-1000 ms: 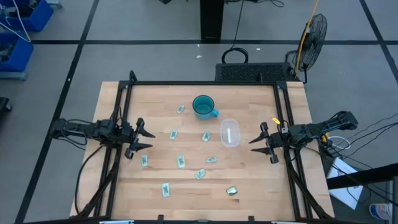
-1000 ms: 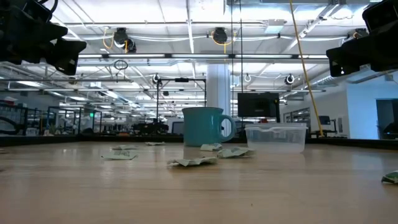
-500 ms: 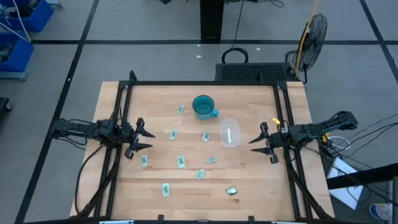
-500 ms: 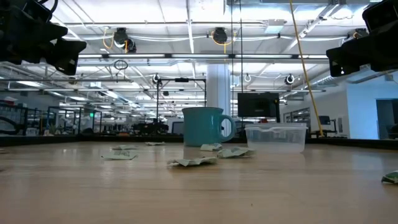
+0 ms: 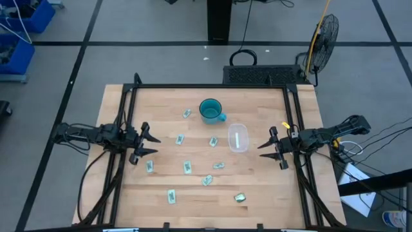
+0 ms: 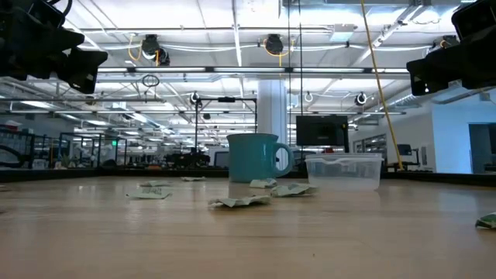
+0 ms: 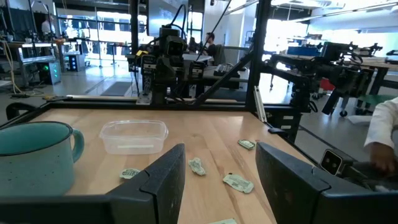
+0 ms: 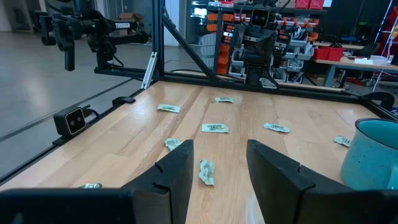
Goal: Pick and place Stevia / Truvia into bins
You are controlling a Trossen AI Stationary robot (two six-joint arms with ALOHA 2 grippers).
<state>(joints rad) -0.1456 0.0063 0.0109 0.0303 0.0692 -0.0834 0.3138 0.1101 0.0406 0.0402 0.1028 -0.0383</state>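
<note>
Several small pale green and white packets lie flat and scattered on the wooden table, among them packets (image 5: 180, 138), (image 5: 187, 167), (image 5: 172, 196) and a crumpled one (image 5: 240, 198). The clear plastic bin (image 5: 238, 137) stands right of centre with no packet inside; it also shows in the low view (image 6: 343, 170) and the left wrist view (image 7: 133, 135). My left gripper (image 5: 152, 144) hovers open above the table's left edge (image 7: 217, 171). My right gripper (image 5: 265, 147) hovers open at the right edge, just right of the bin (image 8: 219, 163).
A teal mug (image 5: 210, 111) stands just beyond the bin, toward the far edge (image 6: 257, 157). A black frame (image 5: 212, 86) borders the table's far, left and right sides. Bare wood lies along the near edge and beside each arm. A person's sleeve (image 7: 385, 127) shows beyond the table.
</note>
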